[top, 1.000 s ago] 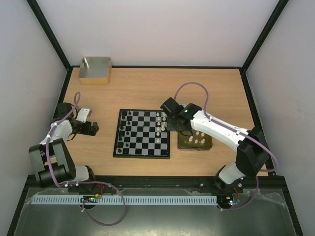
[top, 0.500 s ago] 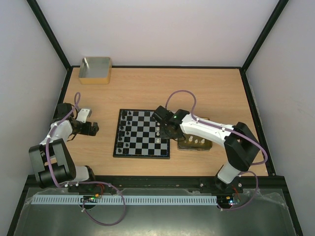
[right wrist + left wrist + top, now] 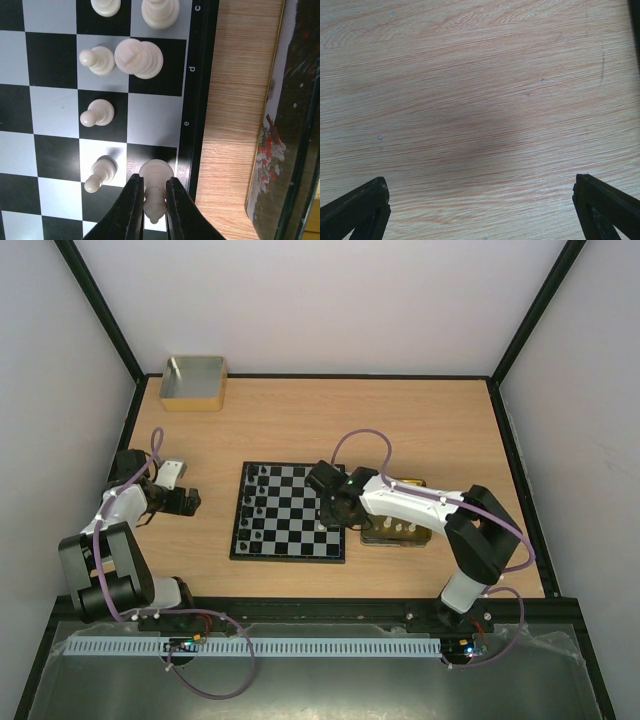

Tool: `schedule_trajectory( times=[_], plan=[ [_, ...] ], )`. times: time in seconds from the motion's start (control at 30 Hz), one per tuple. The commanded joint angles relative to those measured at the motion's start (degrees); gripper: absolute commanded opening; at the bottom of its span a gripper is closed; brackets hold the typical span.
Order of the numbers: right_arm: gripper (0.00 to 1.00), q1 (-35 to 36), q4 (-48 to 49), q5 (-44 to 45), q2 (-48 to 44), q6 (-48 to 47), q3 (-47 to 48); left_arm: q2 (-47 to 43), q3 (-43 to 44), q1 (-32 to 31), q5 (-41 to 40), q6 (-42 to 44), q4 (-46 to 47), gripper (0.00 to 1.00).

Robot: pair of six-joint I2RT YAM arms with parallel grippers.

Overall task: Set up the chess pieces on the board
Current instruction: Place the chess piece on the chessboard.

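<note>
The board [image 3: 285,515] lies mid-table with black pieces [image 3: 255,502] along its left side and cream-white pieces [image 3: 322,492] along its right. My right gripper [image 3: 328,518] is over the board's right edge. In the right wrist view the right gripper [image 3: 150,192] is shut on a cream-white piece [image 3: 156,187] whose base is at a black square next to the border. Cream pawns [image 3: 99,112] and a taller cream piece [image 3: 140,57] stand nearby. My left gripper [image 3: 188,502] is open over bare table left of the board; its fingertips [image 3: 362,202] are wide apart.
A shiny gold tin [image 3: 398,528] holding several cream pieces sits right of the board, partly under my right arm; its edge shows in the right wrist view [image 3: 285,125]. A grey box with tan rim [image 3: 194,383] stands at the far left corner.
My right arm swung left from over the gold tin to the board's right edge, carrying the cream piece. The left arm has not moved.
</note>
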Motion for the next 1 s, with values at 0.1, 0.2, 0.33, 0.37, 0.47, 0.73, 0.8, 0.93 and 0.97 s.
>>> schedule_trajectory(
  times=[0.1, 0.2, 0.33, 0.37, 0.47, 0.73, 0.8, 0.93, 0.97],
  plan=[
    [0.11, 0.69, 1.25, 0.21, 0.66, 0.72, -1.63, -0.59, -0.66, -0.17, 0.79, -0.70, -0.15, 0.99],
    [0.10, 0.70, 1.30, 0.24, 0.88, 0.59, -1.59, -0.50, -0.80, -0.25, 0.74, -0.60, -0.07, 1.00],
    [0.11, 0.75, 1.61, 0.25, 1.31, 0.56, -1.63, -0.59, -1.03, -0.19, 0.74, -0.68, 0.17, 1.00],
    [0.11, 0.75, 1.74, 0.16, 1.47, 0.48, -1.68, -0.51, -1.12, -0.20, 0.74, -0.68, 0.28, 0.99],
    [0.11, 0.78, 1.93, 0.11, 2.09, 0.26, -1.63, -0.49, -1.19, -0.19, 0.66, -0.60, 0.29, 1.00],
    [0.11, 0.71, 2.68, -0.20, 3.16, 0.03, -1.24, -0.16, -1.23, -0.23, 0.71, -0.69, 0.55, 0.99],
    [0.11, 0.74, 2.74, -0.41, 3.42, -0.02, -1.16, -0.03, -1.34, -0.23, 0.74, -0.68, 0.64, 1.00],
    [0.11, 0.75, 2.80, -0.60, 3.62, -0.06, -1.02, 0.19, -1.43, -0.20, 0.74, -0.69, 0.84, 1.00],
    [0.11, 0.75, 2.76, -0.63, 3.54, 0.00, -1.01, 0.33, -1.49, -0.24, 0.68, -0.68, 0.88, 1.00]
  ],
)
